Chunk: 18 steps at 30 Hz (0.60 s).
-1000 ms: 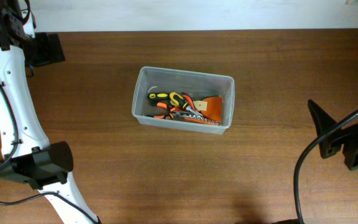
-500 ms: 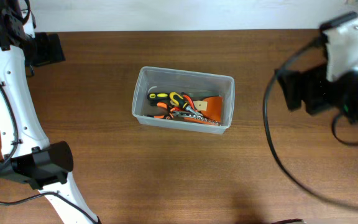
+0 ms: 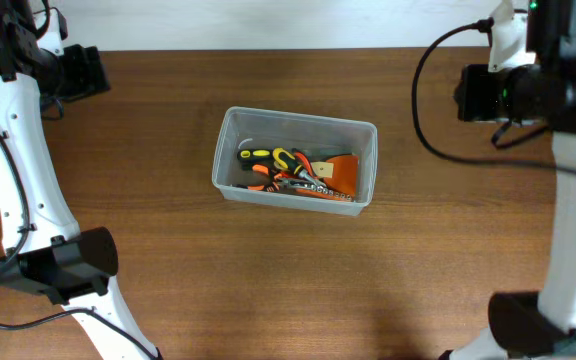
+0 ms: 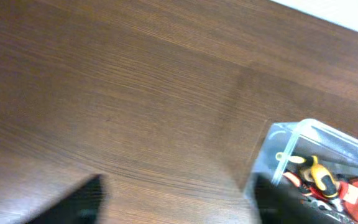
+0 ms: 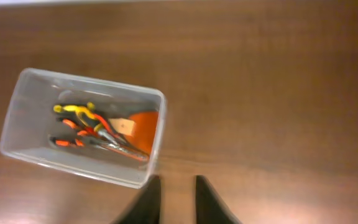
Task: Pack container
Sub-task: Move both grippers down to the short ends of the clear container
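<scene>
The container (image 3: 298, 121), a clear plastic bin with rounded corners, stands in the middle of the wooden table. Inside lie hand tools: yellow-and-black handles (image 3: 268, 157), orange-handled pliers (image 3: 293, 180) and an orange scraper (image 3: 343, 172). My left gripper (image 4: 179, 202) is raised over the far left of the table, open, with only bare wood between its fingers; the container's corner (image 4: 277, 142) shows at its right. My right gripper (image 5: 178, 190) hovers high at the back right, shut and holding nothing, its tips just beyond the container's near corner (image 5: 143, 177) in its wrist view.
The left arm's white links (image 3: 23, 160) and black joint (image 3: 68, 265) run down the table's left side. The right arm (image 3: 573, 200) stands along the right edge with a cable looping (image 3: 423, 110) beside it. A pale wall borders the table's far edge.
The right arm came down from the middle of the right edge to the back right, and its jaws closed. The left gripper's jaws narrowed somewhat and its head shifted slightly right.
</scene>
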Each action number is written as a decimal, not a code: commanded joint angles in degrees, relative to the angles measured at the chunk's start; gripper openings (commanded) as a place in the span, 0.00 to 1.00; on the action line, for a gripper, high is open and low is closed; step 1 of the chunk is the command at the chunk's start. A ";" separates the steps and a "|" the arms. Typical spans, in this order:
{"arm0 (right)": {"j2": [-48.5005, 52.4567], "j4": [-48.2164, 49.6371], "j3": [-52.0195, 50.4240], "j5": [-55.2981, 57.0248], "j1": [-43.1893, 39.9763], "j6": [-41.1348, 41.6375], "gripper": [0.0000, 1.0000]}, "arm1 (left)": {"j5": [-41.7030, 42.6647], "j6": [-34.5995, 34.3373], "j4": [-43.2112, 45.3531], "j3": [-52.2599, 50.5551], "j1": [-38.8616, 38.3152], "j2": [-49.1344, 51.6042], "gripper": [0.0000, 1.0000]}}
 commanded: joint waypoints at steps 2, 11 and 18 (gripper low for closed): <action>4.39 -0.72 -0.09 -0.13 -2.25 3.85 0.04 | 0.98 -1.64 0.39 -0.39 -1.64 -0.74 0.02; 13.70 -2.89 -0.09 -0.20 -2.47 5.33 0.04 | -5.97 -1.16 3.21 -4.20 -5.57 -0.55 0.02; 20.52 -6.21 -0.81 -4.55 -2.43 5.25 0.04 | -4.87 1.75 8.98 -21.18 -7.91 -0.55 0.02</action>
